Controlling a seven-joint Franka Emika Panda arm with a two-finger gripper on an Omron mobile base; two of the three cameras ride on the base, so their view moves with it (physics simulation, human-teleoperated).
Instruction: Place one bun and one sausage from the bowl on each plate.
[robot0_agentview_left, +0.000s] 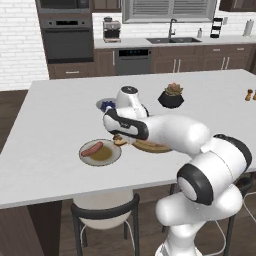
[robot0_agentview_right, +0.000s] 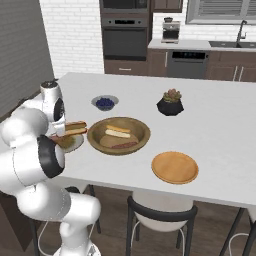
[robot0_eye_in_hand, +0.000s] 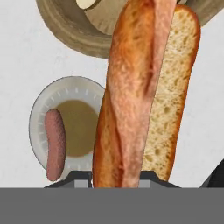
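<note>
Bun (robot0_eye_in_hand: 144, 100) in hand (robot0_eye_in_hand: 117, 175); right base view: orange plate (robot0_agentview_right: 175, 167).

Camera setup: you are seeing one island counter (robot0_agentview_left: 50, 150) from three positions.
Both base views are looking forward and down from behind, sharing the wooden bowl (robot0_agentview_right: 118, 136); the hand view is looking very near at the grey-rimmed plate (robot0_eye_in_hand: 65, 127).

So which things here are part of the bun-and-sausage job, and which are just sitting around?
Part of the job:
- wooden bowl with a bun and a sausage left in it
- grey plate with a sausage on it
- orange plate
- held bun in the shut gripper

Just lying about:
- berry bowl
- potted plant
- shakers
</note>
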